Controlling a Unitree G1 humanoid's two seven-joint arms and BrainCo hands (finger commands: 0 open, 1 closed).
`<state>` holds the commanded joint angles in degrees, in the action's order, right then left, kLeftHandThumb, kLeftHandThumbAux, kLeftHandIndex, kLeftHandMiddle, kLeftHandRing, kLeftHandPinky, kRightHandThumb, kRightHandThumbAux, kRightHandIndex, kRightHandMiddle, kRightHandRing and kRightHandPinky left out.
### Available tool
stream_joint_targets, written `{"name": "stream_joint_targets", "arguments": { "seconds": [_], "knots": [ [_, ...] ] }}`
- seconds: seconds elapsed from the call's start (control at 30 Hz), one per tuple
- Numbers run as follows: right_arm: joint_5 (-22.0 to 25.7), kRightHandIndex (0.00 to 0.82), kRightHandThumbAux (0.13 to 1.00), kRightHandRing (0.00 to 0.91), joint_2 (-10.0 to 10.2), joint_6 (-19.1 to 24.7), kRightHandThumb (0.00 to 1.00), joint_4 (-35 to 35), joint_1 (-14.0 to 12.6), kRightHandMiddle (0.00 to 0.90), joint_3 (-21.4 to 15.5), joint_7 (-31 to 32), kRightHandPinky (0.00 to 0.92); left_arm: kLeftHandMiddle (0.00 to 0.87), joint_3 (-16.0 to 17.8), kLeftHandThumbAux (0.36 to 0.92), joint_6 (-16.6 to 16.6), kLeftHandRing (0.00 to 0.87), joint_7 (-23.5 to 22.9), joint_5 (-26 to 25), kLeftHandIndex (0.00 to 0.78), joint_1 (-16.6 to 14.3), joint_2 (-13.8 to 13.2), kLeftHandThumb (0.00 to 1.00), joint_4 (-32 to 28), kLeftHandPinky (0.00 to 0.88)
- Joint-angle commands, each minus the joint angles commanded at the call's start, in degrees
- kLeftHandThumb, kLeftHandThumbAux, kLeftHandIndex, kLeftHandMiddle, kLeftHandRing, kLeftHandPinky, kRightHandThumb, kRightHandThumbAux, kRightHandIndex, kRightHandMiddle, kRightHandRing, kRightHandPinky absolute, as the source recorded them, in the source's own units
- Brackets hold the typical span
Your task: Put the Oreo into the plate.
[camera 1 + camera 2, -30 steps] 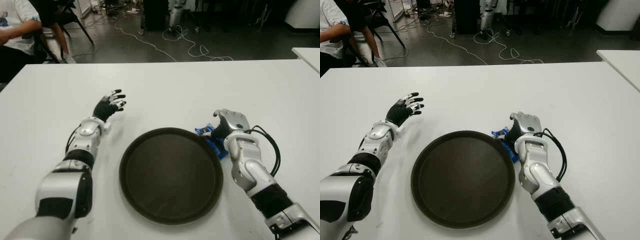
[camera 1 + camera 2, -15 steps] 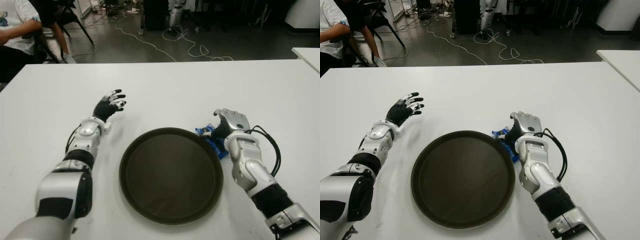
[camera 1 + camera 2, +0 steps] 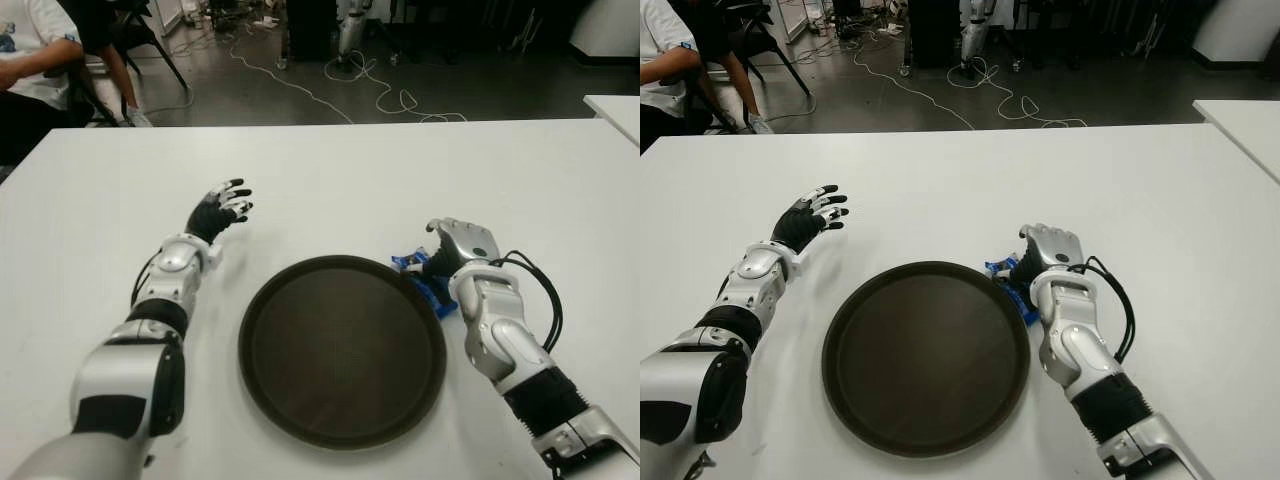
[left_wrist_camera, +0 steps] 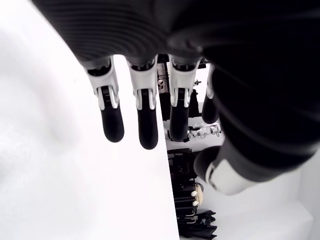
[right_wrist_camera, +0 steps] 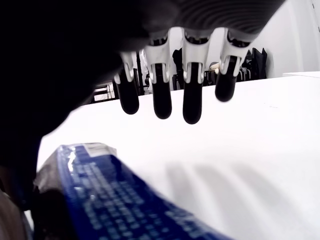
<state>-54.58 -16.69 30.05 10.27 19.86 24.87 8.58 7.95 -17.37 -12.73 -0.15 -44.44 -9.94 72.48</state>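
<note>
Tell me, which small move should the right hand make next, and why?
Probably curl its fingers around the Oreo pack. The right hand is open just above the pack, which lies on the table beside the plate's rim, not yet grasped.

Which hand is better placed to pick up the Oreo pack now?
Right. The right hand hovers open directly over the Oreo pack beside the plate; the left hand is far across the table.

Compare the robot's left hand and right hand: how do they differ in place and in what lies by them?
The left hand shows left of the plate over bare table; the right hand is by the plate's right rim, above the blue Oreo pack. Both have fingers extended and hold nothing.
</note>
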Motion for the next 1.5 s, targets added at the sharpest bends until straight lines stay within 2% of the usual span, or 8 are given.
{"name": "stream_joint_targets", "arguments": {
  "seconds": [0.17, 0.27, 0.47, 0.73, 1.17, 1.5],
  "knots": [
    [0.1, 0.252, 0.563, 0.232, -0.2, -0.6, 0.0, 0.0, 0.0, 0.246, 0.1, 0.3, 0.178, 0.197, 0.0, 0.73, -0.2, 0.204, 0.1, 0.0, 0.146, 0.0, 0.1, 0.044, 0.0, 0.226],
    [-0.1, 0.26, 0.563, 0.245, -0.2, -1.0, 0.0, 0.1, -0.1, 0.256, 0.5, 0.4, 0.21, 0.198, -0.1, 0.723, -0.1, 0.205, 0.3, 0.1, 0.147, 0.0, 0.0, 0.039, 0.0, 0.226],
    [-1.7, 0.242, 0.557, 0.268, 1.0, 0.4, 0.0, -1.2, -0.5, 0.259, 2.8, 1.9, 0.273, 0.196, -0.4, 0.711, 0.0, 0.202, 0.7, 0.4, 0.143, -0.1, 0.0, 0.04, 0.1, 0.22],
    [-1.4, 0.251, 0.562, 0.285, 0.6, 0.2, 0.0, -2.3, -0.7, 0.262, 3.9, 4.2, 0.317, 0.197, -0.4, 0.71, -0.1, 0.202, 0.6, 0.5, 0.139, 0.0, 0.0, 0.055, -0.1, 0.22],
    [-1.1, 0.266, 0.565, 0.342, 2.0, 0.0, 0.0, -1.9, -1.7, 0.293, 4.2, 2.7, 0.388, 0.197, -0.1, 0.729, -0.2, 0.202, 0.1, 0.2, 0.144, 0.1, 0.0, 0.027, -0.1, 0.219],
    [-1.4, 0.276, 0.567, 0.363, 1.7, -0.6, 0.0, -2.2, -2.0, 0.308, 4.8, 2.2, 0.408, 0.202, 0.1, 0.736, -0.5, 0.205, 0.0, 0.0, 0.146, 0.3, -0.1, 0.032, -0.3, 0.222]
  ]
}}
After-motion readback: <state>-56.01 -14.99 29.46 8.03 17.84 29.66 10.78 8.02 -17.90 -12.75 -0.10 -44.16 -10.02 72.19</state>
